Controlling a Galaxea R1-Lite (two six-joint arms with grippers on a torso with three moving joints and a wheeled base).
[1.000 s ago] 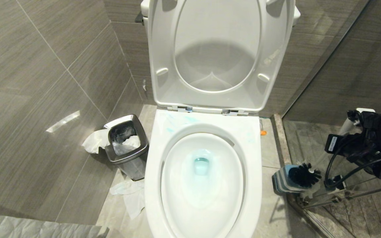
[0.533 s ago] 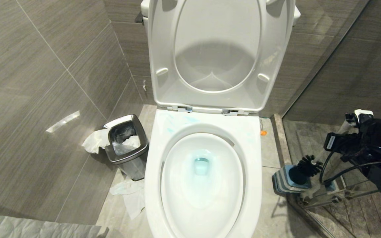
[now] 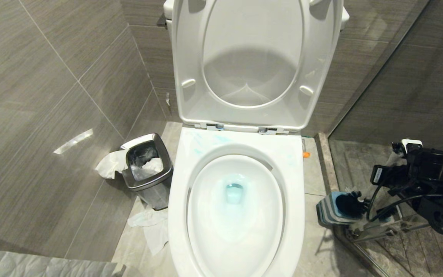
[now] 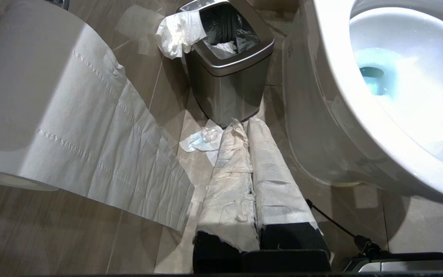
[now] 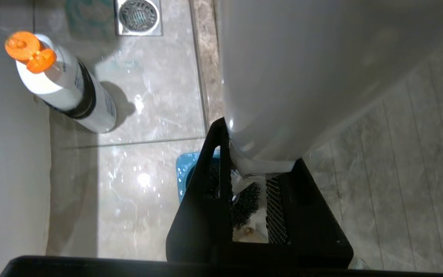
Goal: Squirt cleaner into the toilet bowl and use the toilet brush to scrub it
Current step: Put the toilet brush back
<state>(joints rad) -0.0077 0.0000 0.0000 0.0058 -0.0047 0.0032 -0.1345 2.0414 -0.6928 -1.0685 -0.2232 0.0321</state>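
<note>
The cleaner (image 3: 233,192) is already in the toilet bowl (image 3: 294,215). The water at the bottom is blue-green, and there are thin blue-green smears on the flat white part at the back, just under the raised seat. So we think the squirting part is done. A white bottle with an orange cap (image 5: 64,92) stands on the floor beside the toilet. It may be the cleaner bottle, but we cannot read it. The toilet brush (image 3: 350,203) is to the right of the bowl, and its dark bristle head is going down into the blue holder (image 3: 327,209). The right gripper (image 5: 250,181) is squeezed tight on the brush's white handle, high above the bristles. The brush is not in the bowl, so we see no scrubbing going on. The smears on the back part look unwiped, but the brush is being lowered back into its holder, so we think the scrubbing is finished, though we cannot tell how much was done. The brush now needs to be set down in the holder and let go. The left gripper (image 4: 244,127) hangs low on the other side of the toilet, near the steel waste bin (image 3: 146,181). Its fingers are wrapped in paper and pressed together, and they hold nothing.
</note>
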